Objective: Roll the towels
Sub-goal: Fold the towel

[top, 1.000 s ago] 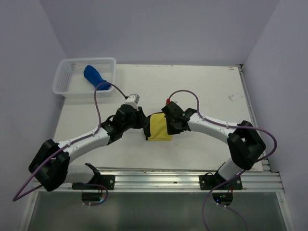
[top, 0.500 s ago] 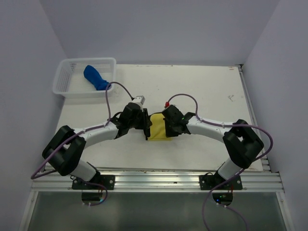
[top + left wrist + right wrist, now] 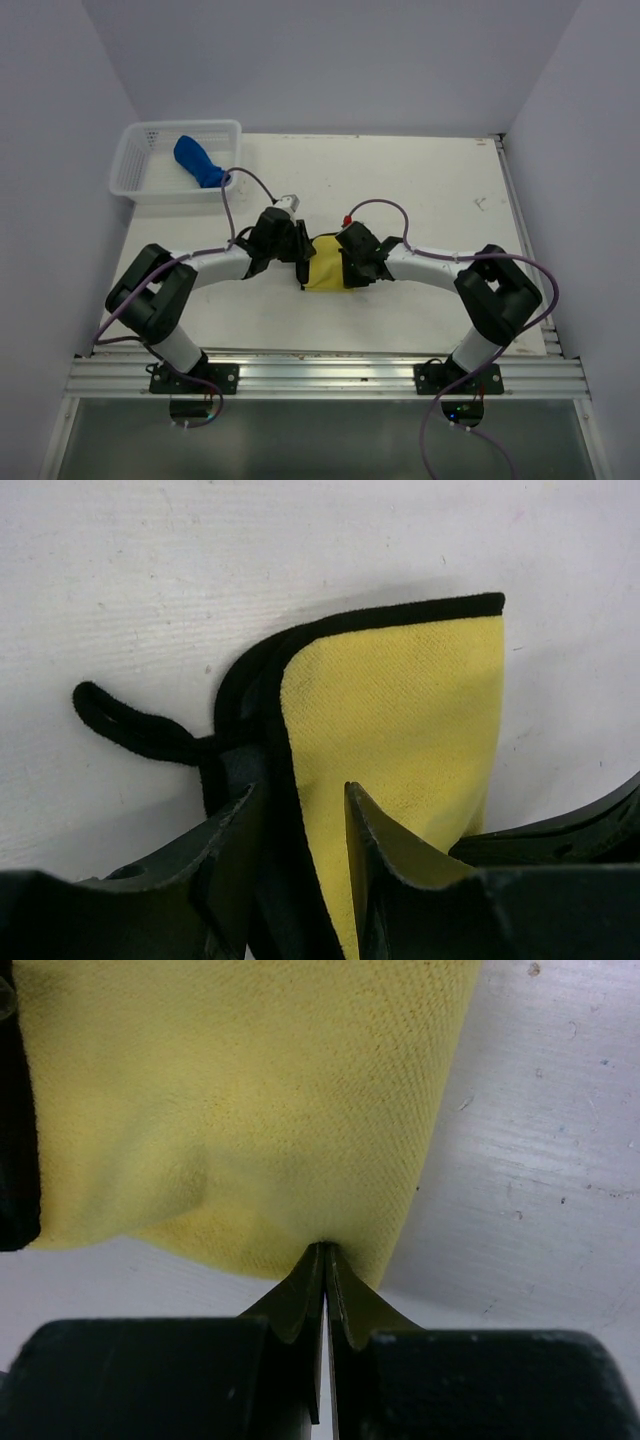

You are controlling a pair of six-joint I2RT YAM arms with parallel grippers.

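Centrally on the worktop [image 3: 430,190] lies the folded yellow towel [image 3: 327,270]. The right end effector [image 3: 326,1252] is closed, pinching the towel's puckered edge. The left end effector [image 3: 302,795] stands parted astride its black-edged border. The blue towel [image 3: 198,162] sits in the white basket [image 3: 133,172], upper left.

Both arms bend inward with wrists low, the grippers facing each other. The left gripper [image 3: 300,795] has its jaws parted, an edge of the yellow towel [image 3: 400,720] between them. The right gripper [image 3: 325,1250] is pressed closed, pinching that towel at its tips.
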